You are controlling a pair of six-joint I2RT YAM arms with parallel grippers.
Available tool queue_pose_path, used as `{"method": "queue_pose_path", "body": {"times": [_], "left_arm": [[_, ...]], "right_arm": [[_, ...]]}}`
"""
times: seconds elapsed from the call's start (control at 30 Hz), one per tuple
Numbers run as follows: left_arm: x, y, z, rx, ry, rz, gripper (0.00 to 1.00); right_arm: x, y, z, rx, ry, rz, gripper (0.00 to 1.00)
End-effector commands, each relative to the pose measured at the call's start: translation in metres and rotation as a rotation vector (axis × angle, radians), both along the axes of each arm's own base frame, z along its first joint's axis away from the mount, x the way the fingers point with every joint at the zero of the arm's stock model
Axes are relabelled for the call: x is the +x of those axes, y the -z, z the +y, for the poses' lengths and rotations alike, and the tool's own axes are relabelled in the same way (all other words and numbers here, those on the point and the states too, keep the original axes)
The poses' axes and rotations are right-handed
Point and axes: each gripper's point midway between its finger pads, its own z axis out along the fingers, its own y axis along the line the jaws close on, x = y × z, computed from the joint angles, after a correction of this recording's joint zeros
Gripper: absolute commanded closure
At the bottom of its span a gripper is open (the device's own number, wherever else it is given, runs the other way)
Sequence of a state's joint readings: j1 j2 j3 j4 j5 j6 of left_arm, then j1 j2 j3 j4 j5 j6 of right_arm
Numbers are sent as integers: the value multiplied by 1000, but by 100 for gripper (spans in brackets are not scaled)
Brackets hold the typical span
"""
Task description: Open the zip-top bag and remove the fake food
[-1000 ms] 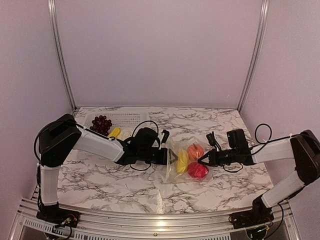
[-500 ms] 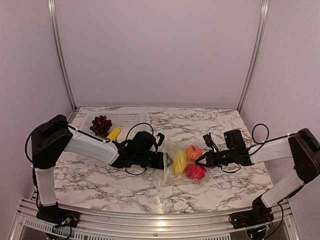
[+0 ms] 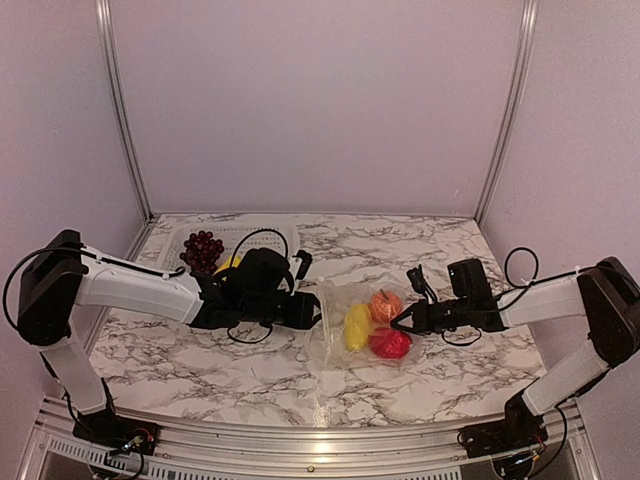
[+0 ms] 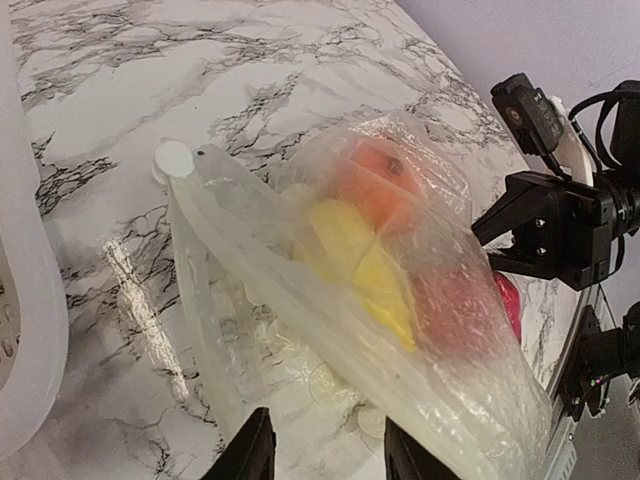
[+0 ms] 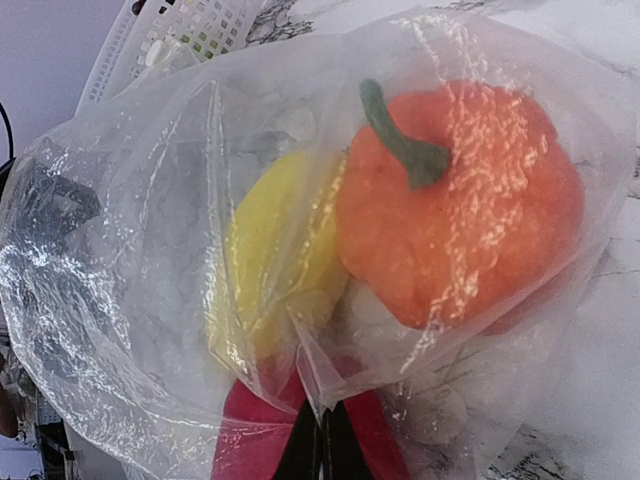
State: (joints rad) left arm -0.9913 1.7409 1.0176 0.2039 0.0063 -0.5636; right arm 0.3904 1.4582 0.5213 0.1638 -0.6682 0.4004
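Observation:
The zip-top bag (image 3: 345, 322) lies on the marble table between my arms, clear and crinkly. It holds fake food: an orange piece (image 3: 386, 303), a yellow piece (image 3: 357, 325) and a red piece (image 3: 390, 343). My right gripper (image 3: 402, 322) is shut on a fold of the bag (image 5: 330, 385), with the orange piece (image 5: 460, 210), yellow piece (image 5: 275, 250) and red piece (image 5: 250, 445) just ahead. My left gripper (image 3: 312, 312) is open and empty, just left of the bag (image 4: 300, 290); its fingertips (image 4: 253, 450) stand apart. A white slider (image 4: 173, 158) sits at the bag's far corner.
A white perforated basket (image 3: 262, 235) stands at the back left with a dark purple grape bunch (image 3: 202, 248) and a yellow piece (image 3: 228, 265) in it. Its rim (image 4: 25, 300) shows at the left of the left wrist view. The right gripper's body (image 4: 545, 225) is to the right of the bag.
My left gripper has drawn back to the left, off the bag's left edge. The right gripper and the bag shifted slightly left, then held still.

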Motion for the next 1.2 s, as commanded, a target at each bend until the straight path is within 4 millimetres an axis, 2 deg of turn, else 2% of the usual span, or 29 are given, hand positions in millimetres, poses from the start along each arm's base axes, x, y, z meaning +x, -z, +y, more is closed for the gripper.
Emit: {"method": "queue_pose_path", "body": {"times": [0.0, 0.2, 0.4, 0.6, 0.77, 0.97, 1.07, 1.13, 1.17], "left_arm": [[-16, 6, -17, -37, 93, 54, 66], [-10, 24, -40, -79, 103, 98, 66], [-2, 39, -63, -98, 116, 120, 60], [3, 49, -82, -113, 131, 139, 44], [6, 64, -89, -93, 131, 163, 40], [10, 88, -88, -18, 104, 186, 34], [10, 95, -86, 14, 102, 190, 36], [9, 91, -85, 14, 105, 183, 42], [9, 88, -84, 13, 107, 179, 48]], "right_arm": [[2, -8, 3, 6, 0, -21, 100], [1, -7, 4, 16, -3, -19, 100], [1, -2, 5, 14, -8, -9, 100], [1, 2, 7, 21, -12, 1, 100], [2, 2, 8, 27, -14, 2, 100], [2, 2, 7, 26, -10, 2, 100], [3, 3, 6, 19, -6, -1, 100], [3, 4, 4, 14, 1, 0, 100], [3, 3, 4, 13, 5, -2, 100]]}}
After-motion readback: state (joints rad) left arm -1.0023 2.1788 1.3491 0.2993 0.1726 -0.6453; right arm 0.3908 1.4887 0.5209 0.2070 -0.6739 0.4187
